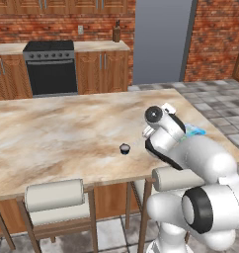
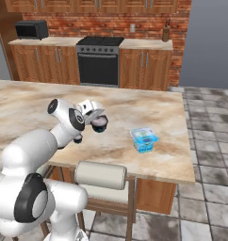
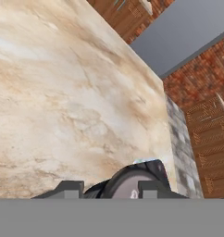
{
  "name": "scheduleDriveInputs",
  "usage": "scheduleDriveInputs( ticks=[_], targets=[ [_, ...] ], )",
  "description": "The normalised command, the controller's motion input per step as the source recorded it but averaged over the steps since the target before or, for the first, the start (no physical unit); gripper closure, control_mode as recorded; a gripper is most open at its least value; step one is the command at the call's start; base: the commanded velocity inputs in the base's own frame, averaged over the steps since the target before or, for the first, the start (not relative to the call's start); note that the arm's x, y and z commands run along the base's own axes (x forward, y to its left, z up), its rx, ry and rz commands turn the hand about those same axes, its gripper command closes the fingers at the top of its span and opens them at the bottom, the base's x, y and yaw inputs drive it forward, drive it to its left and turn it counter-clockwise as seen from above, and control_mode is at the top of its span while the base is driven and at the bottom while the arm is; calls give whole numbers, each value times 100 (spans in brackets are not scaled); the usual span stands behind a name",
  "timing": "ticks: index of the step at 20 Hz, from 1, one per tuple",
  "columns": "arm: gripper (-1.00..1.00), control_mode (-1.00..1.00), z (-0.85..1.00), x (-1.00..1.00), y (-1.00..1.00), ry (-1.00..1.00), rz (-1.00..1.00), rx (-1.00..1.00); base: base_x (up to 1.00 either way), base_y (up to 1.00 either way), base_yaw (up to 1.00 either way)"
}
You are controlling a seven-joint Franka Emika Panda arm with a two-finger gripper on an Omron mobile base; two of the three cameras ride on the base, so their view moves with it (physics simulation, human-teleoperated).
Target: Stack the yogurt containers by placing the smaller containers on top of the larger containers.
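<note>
My gripper (image 2: 99, 120) is shut on one of the smaller containers (image 2: 101, 124), a tiny dark round cup with a pale top, and holds it a little above the marble counter (image 2: 134, 110). In the hand view the same cup (image 3: 127, 181) sits between my gripper's (image 3: 111, 189) two dark fingertips. The larger container (image 2: 144, 139), a pale blue squarish tub with green marks, stands on the counter to the right of the held cup; my arm partly hides this tub (image 1: 196, 131) in the left base view. Another small dark cup (image 1: 124, 148) stands on the counter, left of my arm.
Two padded stools (image 1: 55, 195) (image 2: 101, 175) are tucked under the counter's near edge. The counter ends close to the right of the tub, with tiled floor (image 2: 210, 141) beyond. A black stove (image 1: 50, 66) and wooden cabinets line the far wall.
</note>
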Motion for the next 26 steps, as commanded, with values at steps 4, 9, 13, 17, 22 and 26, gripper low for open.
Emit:
scheduleDriveInputs(
  ticks=[4, 9, 13, 17, 22, 26],
  targets=[
    [100, -100, 20, -4, -30, 0, 0, -2, 0, 0, 0],
    [100, -100, 14, 0, -30, 0, 0, -3, 0, 0, 0],
    [100, -100, 13, -4, -24, 0, 0, -3, 0, 0, 0],
    [100, -100, 11, -6, -16, 0, 0, -2, 0, 0, 0],
    [100, -100, 14, -14, -11, 0, 0, -3, 0, 0, 0],
    [100, -100, 16, -16, -14, 0, -1, -4, 0, 0, 0]
  ],
)
